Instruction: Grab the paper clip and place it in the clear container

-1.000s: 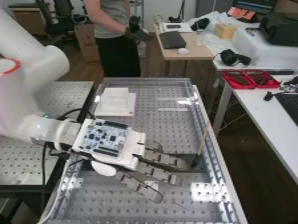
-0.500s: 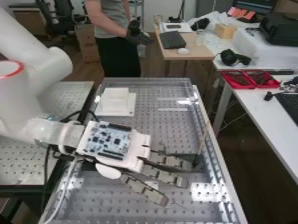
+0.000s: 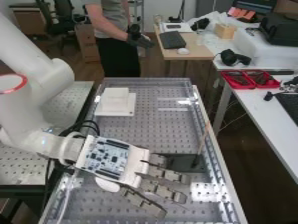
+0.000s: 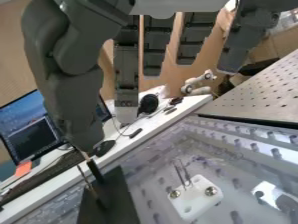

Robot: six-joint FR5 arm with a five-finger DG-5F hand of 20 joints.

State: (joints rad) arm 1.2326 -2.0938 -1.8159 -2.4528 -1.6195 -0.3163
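The hand [image 3: 156, 187] is over the near half of the bench in the high view, its fingers straight and spread towards the lower right, holding nothing. In the wrist view the hand [image 4: 78, 95] hangs open, its thumb near a black plate [image 4: 113, 197]. A white block [image 4: 196, 196] with two screws carries a thin upright wire loop [image 4: 181, 172], which looks like the paper clip. A shiny transparent patch [image 4: 273, 195] lies beside the block; I cannot tell whether it is the clear container.
The black plate [image 3: 186, 163] carries an upright thin stick [image 3: 202, 140] near the bench's right edge. White square pieces [image 3: 115, 102] are stacked farther back. Raised transparent edges border the perforated bench [image 3: 156, 87]. Dark cables hang beside the arm's wrist.
The hand has moved only slightly towards the bench's near end. More of the black plate shows behind its fingers. The fingers stay straight.
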